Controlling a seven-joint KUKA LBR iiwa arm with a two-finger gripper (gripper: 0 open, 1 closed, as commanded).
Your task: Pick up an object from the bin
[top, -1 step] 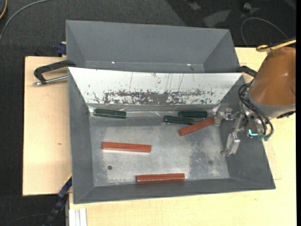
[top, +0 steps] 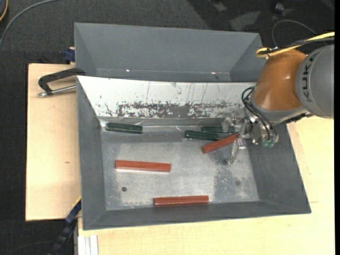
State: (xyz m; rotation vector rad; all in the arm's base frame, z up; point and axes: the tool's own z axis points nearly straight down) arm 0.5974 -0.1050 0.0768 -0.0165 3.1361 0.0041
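Observation:
My gripper [top: 237,144] hangs at the bin's right side, close to the back wall. It is open around the right end of a short orange-red stick [top: 219,144], which slants down to the left from the fingers. Just behind the stick, a dark green stick [top: 203,134] lies along the foot of the back wall.
A second dark green stick [top: 124,127] lies at the back left. An orange-red bar [top: 143,167] rests left of centre, and another one [top: 181,200] lies by the front wall. A small dark speck [top: 124,189] sits at the front left.

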